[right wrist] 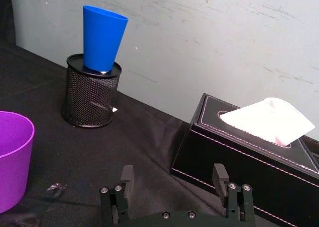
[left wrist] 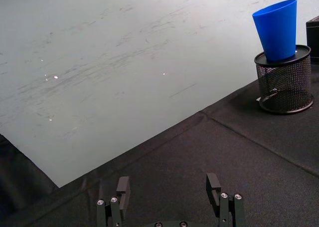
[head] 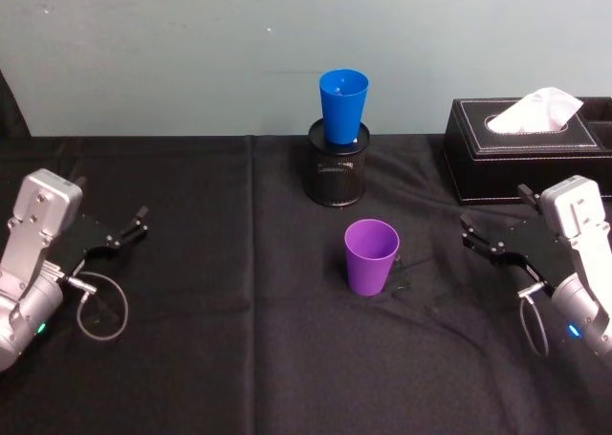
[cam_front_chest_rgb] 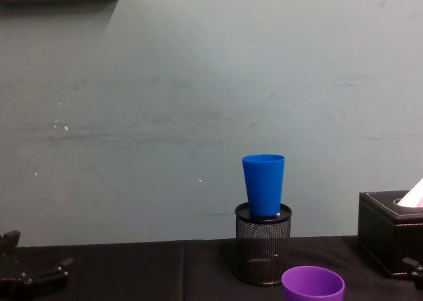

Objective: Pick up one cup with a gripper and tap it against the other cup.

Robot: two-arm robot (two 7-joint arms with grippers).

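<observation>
Two cups were spotted, one purple, one blue. The purple cup [head: 371, 256] was stood upright near the middle of the black-clothed table [head: 210, 358], empty as far as could be seen, with nothing gripping it. The blue cup [head: 343, 105] was perched upright on the flat top of an upturned black mesh pen holder [head: 337, 172] just behind it. Its base was resting in view on top of the holder. One black tissue box [head: 526, 153] was parked at the right, a white tissue [head: 535, 110] poking out, its far end chopped off by the head view's edge. From the chest, the purple cup was cut down to its rim. Two hands were counted: the left hand [left wrist: 168, 187] and right hand [right wrist: 173, 179] were both held spread, empty, low at the table's sides, well apart from the cups.
</observation>
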